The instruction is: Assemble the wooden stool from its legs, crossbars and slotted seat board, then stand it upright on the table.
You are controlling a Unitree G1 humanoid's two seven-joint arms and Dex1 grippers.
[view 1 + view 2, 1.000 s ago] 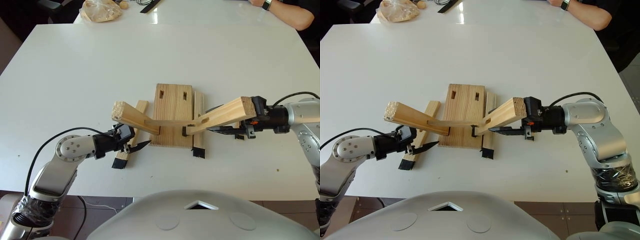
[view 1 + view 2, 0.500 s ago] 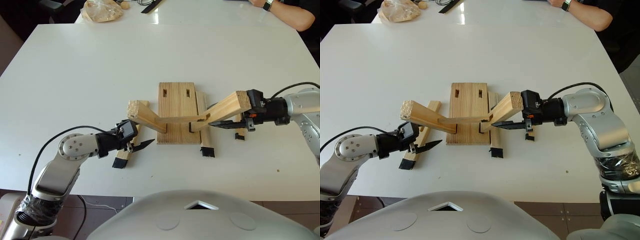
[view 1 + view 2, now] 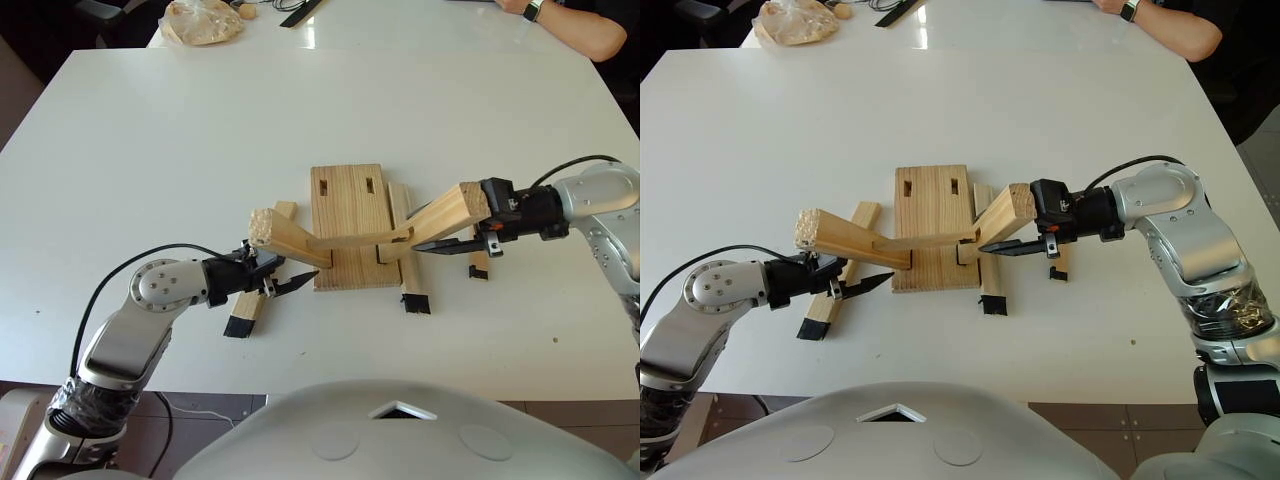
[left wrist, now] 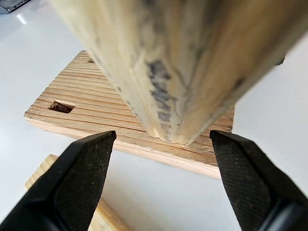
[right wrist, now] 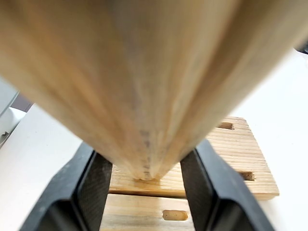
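Nearest, at the lower left of the head view, the left gripper (image 3: 283, 284) sits under the raised left leg (image 3: 285, 233). Its fingers (image 4: 82, 178) are spread wide, with a gap on each side of the wood. Just beside it, a loose leg (image 3: 250, 305) with a black foot lies on the white desk (image 3: 300, 110). At centre right, the right gripper (image 3: 428, 245) has its fingers (image 5: 91, 187) pressed against both sides of the right leg (image 3: 450, 213). A thin crossbar (image 3: 360, 240) joins the two tilted legs above the slotted seat board (image 3: 345, 200), which lies flat at centre. Another loose leg (image 3: 405, 262) lies along the board's right edge. Far off at the upper left, a clear bag (image 3: 203, 20) holds something tan.
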